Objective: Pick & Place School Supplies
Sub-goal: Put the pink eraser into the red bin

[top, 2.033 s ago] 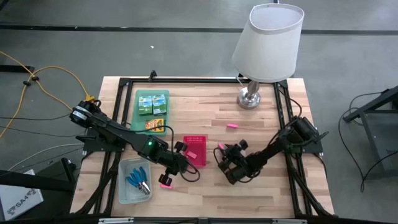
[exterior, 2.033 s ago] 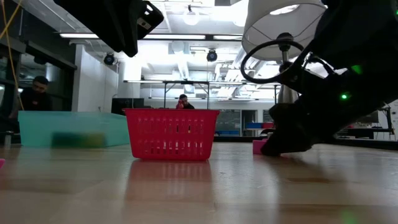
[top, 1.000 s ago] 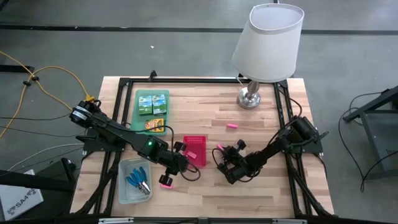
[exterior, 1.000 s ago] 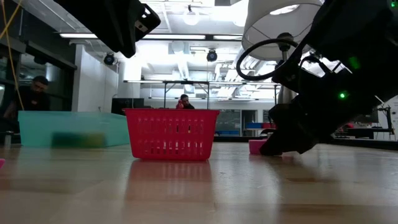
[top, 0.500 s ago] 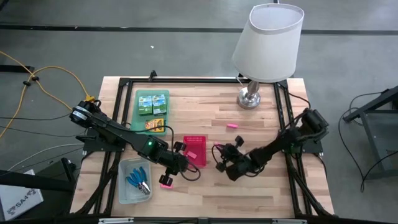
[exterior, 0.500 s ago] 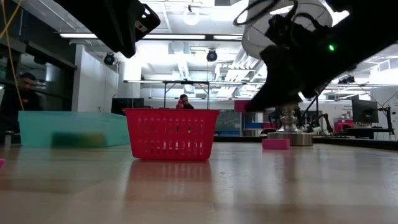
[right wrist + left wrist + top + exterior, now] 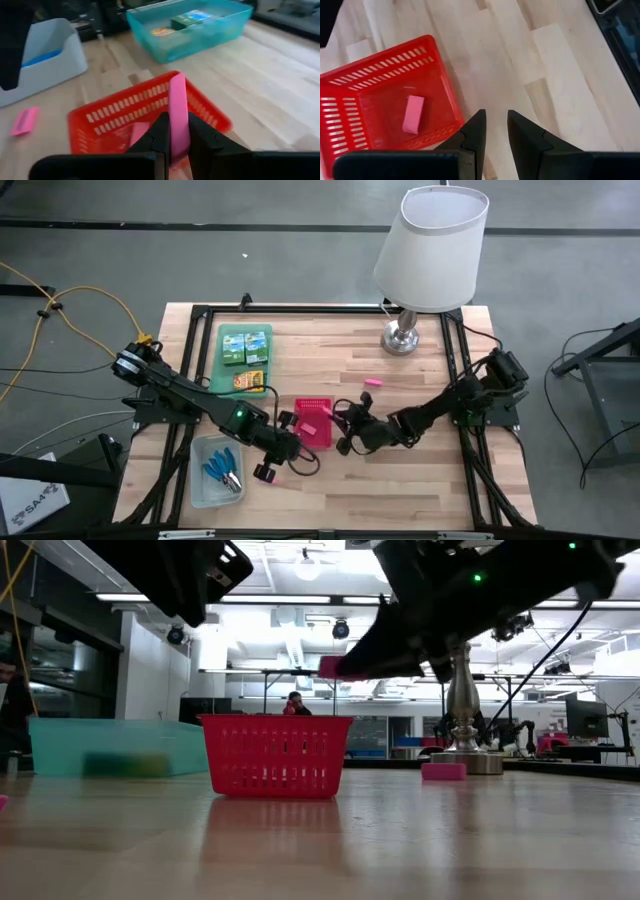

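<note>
Presently a small pink rectangular eraser block is pinched upright between the two dark fingers of the right tool, held in the air just above the right rim of the red mesh plastic basket. A second pink block lies flat on the basket floor. A third pink block rests on the bare wooden desk between the basket and the lamp with the white shade and chrome foot. A fourth pink block lies on the desk beside the pale plastic bin, close to the left arm.

The left tool hovers over the desk just beside the basket's corner, its fingers parted by a narrow gap and holding nothing.

Small green-and-yellow cardboard boxes sit in the flat green tray at the far left of the desk. Blue-handled scissors-like tools lie in the pale bin at the near left.

Beyond the desk, in the low view, a person is seated far off in the room.
</note>
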Controlling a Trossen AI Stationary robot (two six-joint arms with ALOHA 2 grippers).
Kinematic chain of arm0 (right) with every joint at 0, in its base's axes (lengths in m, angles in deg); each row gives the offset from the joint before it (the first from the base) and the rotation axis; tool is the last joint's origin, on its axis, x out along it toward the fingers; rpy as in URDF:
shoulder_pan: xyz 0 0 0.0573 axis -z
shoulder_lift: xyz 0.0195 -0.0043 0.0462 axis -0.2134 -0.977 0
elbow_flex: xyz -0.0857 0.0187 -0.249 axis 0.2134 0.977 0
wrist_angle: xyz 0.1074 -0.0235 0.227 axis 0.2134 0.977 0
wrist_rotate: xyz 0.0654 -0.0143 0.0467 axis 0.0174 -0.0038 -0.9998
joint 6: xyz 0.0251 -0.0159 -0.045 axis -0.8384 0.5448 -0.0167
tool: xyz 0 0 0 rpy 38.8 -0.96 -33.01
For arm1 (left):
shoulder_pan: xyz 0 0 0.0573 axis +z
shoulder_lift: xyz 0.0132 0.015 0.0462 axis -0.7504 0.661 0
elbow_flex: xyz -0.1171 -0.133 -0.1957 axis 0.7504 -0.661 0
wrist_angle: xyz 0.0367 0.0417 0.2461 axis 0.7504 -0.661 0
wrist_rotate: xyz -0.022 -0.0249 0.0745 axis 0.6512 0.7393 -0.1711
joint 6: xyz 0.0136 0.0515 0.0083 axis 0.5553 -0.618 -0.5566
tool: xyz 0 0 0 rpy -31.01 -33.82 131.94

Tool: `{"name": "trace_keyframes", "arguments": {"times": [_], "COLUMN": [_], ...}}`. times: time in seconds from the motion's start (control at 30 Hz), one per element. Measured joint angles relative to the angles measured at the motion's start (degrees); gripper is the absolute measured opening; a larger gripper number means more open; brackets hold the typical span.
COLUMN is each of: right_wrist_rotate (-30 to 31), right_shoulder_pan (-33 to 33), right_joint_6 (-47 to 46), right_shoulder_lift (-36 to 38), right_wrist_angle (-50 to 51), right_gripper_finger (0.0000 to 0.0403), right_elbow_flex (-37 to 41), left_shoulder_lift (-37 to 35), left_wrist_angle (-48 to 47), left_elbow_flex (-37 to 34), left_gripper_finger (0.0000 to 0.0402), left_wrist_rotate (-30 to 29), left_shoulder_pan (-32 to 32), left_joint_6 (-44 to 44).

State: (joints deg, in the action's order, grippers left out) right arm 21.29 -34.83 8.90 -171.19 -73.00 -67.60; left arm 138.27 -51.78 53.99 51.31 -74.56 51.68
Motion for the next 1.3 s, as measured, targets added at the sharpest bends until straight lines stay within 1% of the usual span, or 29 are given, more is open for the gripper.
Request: {"name": "trace_keyframes", "arguments": {"times": [0.1, 0.23, 0.43, 0.7, 0.77, 0.9, 1.17, 1.3], "right_wrist_rotate": [-4.26, -7.94, -11.03, -11.97, -12.13, -13.91, -13.83, -13.84], "right_shoulder_pan": [1.53, 2.93, 3.94, 3.92, 3.92, 4.31, 5.36, 5.30], "right_joint_6": [0.92, 1.64, 1.01, 0.85, 0.90, 1.89, 2.28, -0.26], "right_shoulder_lift": [-0.72, -1.11, -1.09, -1.39, -3.49, -8.10, -8.70, -8.60], "right_wrist_angle": [-3.82, -7.64, -9.14, -10.39, -13.19, -14.02, -11.04, -7.84], "right_gripper_finger": [0.0031, 0.0031, 0.0030, 0.0030, 0.0030, 0.0030, 0.0030, 0.0030], "right_elbow_flex": [0.00, 0.00, 0.00, 0.00, -0.32, -3.00, -4.53, -4.56], "left_shoulder_lift": [0.00, 0.00, 0.00, 0.00, 0.00, 0.00, 0.00, 0.00], "left_wrist_angle": [0.00, 0.00, 0.01, 0.04, 0.12, 0.96, 1.13, 1.28], "left_elbow_flex": [0.00, 0.00, 0.00, 0.00, 0.00, 0.02, 0.04, 0.04], "left_gripper_finger": [0.0074, 0.0074, 0.0074, 0.0074, 0.0074, 0.0074, 0.0074, 0.0074], "left_wrist_rotate": [0.00, 0.00, -0.02, -0.02, -0.02, -0.07, -0.04, -0.04], "left_shoulder_pan": [-1.01, -2.00, -2.40, -2.38, -2.38, -2.38, -2.38, -2.38], "left_joint_6": [-0.02, -0.02, -0.07, 0.00, 0.01, 0.05, 0.17, 0.17]}}
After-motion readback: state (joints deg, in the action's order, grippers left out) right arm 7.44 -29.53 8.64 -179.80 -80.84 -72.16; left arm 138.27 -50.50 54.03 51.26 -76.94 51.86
